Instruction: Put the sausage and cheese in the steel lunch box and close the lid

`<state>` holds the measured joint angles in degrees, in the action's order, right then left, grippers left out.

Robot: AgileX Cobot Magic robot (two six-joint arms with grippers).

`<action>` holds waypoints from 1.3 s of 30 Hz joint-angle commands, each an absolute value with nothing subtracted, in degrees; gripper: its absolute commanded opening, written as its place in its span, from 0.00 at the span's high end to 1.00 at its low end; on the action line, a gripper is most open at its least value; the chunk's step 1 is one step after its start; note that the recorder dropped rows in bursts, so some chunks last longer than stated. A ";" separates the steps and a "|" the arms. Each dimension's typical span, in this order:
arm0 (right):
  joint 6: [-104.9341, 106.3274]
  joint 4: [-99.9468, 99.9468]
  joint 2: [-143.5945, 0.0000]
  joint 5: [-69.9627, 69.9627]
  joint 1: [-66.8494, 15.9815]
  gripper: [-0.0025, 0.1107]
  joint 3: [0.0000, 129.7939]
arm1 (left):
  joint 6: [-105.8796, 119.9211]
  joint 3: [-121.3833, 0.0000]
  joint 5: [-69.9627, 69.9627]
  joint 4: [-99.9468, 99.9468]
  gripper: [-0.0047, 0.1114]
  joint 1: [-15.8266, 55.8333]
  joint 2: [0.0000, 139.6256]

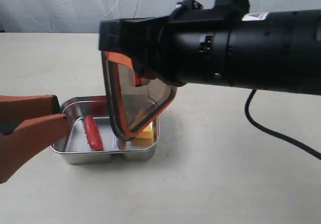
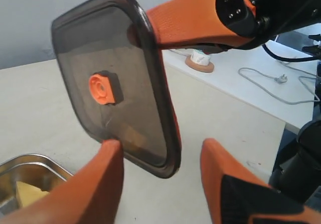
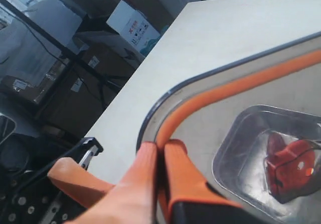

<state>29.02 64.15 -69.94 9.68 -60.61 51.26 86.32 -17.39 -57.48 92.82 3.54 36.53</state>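
The steel lunch box [image 1: 89, 157] sits left of centre on the table. The red sausage [image 1: 93, 132] lies in its left compartment and the yellow cheese [image 1: 145, 132] in its right one. The dark see-through lid [image 1: 134, 106] hangs tilted over the box's right part, its lower edge in the air well above the box. My right gripper [image 3: 160, 147] is shut on the lid's rim by the orange seal [image 3: 241, 83]. The left wrist view shows the lid's top [image 2: 135, 58] with its orange valve [image 2: 102, 87]. My left gripper [image 1: 60, 112] stands open at the box's left end, holding nothing.
The right arm's black body [image 1: 251, 48] spans the upper right above the table. A black cable [image 1: 281, 133] hangs from the arm at the right. A second table with a cord [image 2: 271, 81] and a small round object [image 2: 199, 61] stands beyond the table's edge.
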 commanded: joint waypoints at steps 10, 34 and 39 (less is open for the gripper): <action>29.98 64.31 -75.50 2.41 -67.44 0.99 56.46 | 90.20 -17.73 -54.36 92.87 0.51 3.55 37.03; 30.08 61.95 -79.85 2.59 -71.67 0.99 61.60 | 92.46 -17.73 -53.81 99.10 0.52 3.55 39.98; 30.08 61.95 -80.37 4.05 -72.12 0.99 61.85 | 95.59 -17.73 -51.59 98.63 0.68 3.55 39.98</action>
<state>29.42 62.91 -80.52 3.42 -71.82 61.20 93.10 -17.39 -52.48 97.90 3.54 39.81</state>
